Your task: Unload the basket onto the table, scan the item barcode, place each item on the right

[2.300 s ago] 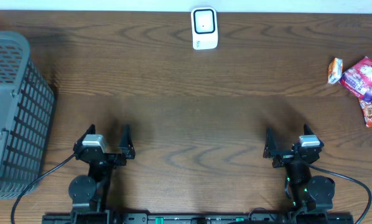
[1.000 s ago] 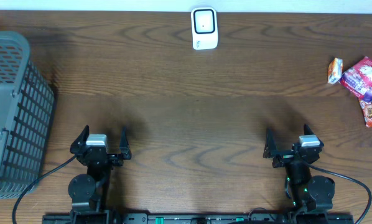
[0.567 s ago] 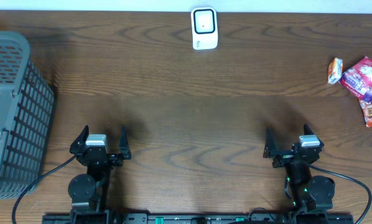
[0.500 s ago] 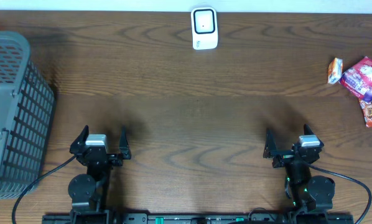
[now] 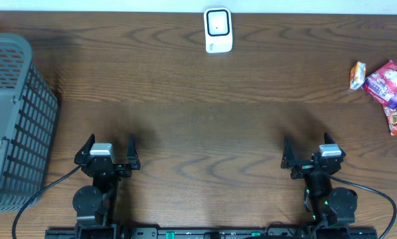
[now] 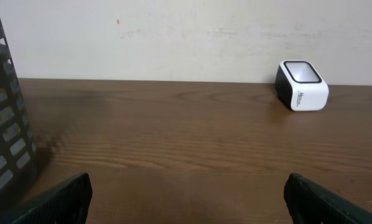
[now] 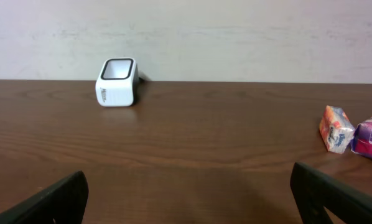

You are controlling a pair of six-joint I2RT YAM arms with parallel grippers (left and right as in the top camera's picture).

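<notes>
I have the dark wooden table (image 5: pixel 198 99) in front of me with everything on it. The grey mesh basket (image 5: pixel 12 119) sits far out to the left of the left gripper (image 5: pixel 110 145), at the table's edge. Both grippers are held up above the table at the near edge, well apart from each other. The left gripper's jaws are spread wide with nothing between them, and the right gripper (image 5: pixel 307 149) is just as wide and equally empty. The white barcode scanner (image 5: pixel 218 30) stands at the far edge by the wall, ahead and to the right of the left gripper, ahead and to the left of the right one. The items lie ahead and far to the right of the right gripper: a red-and-pink packet (image 5: pixel 389 83) with a small orange packet (image 5: pixel 357 75) just beside it on its left, both well apart from either gripper.
</notes>
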